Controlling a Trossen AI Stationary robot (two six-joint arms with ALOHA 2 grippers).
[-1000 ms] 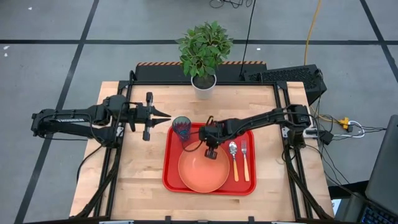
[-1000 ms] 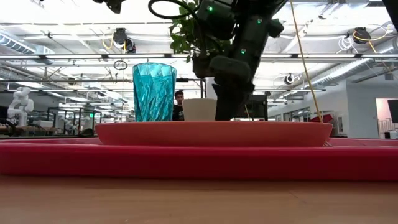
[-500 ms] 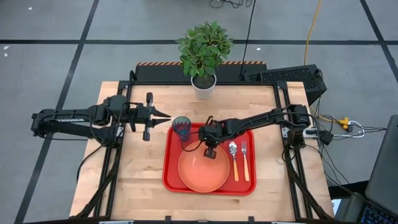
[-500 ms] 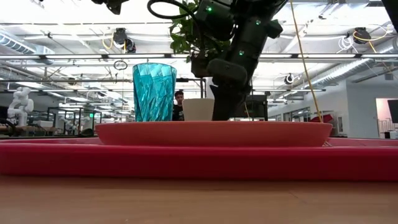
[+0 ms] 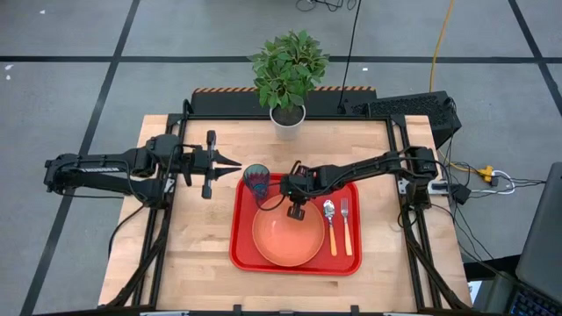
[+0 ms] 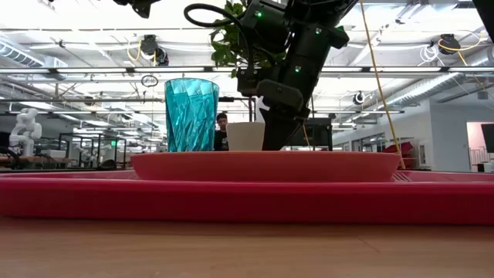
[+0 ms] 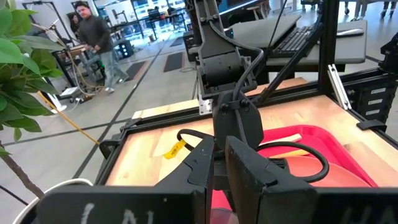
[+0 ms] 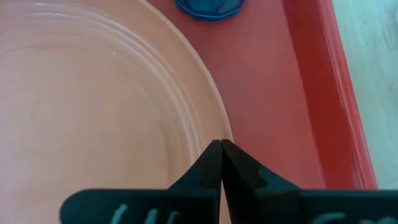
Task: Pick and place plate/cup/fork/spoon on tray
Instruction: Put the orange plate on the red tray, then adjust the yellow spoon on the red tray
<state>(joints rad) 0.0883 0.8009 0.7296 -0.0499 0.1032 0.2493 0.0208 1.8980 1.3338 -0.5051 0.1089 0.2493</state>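
The red tray [image 5: 241, 253] lies mid-table. On it the orange plate [image 5: 285, 241] rests flat. The teal cup [image 5: 256, 182] stands upright in the tray's far left corner. The spoon [image 5: 330, 226] and the fork [image 5: 345, 224] lie side by side to the right of the plate. My right gripper [image 5: 296, 212] reaches in from the right and is shut at the plate's far rim. In the low view the plate [image 6: 266, 164] hides its tips. My left gripper [image 5: 235, 164] is slightly open and empty, above the table left of the cup. My right gripper's shut fingers meet on the plate's far rim [image 8: 227, 132], one finger over the plate's inner side and one [image 8: 249, 174] over the tray side. The fingers come from above, slanting in from the far right. The plate rests level on the tray. The tips cover the contact itself.
A white pot with a green plant [image 5: 287, 114] stands at the table's far edge behind the tray. Bare wood lies left and right of the tray [image 5: 193, 237]. A person stands far off in the room in the left wrist view [image 7: 93, 37].
My right gripper has moved a little toward the table's far edge. The plate has slid a little on the tray toward the far edge with it and stays level. My left arm has kept still.
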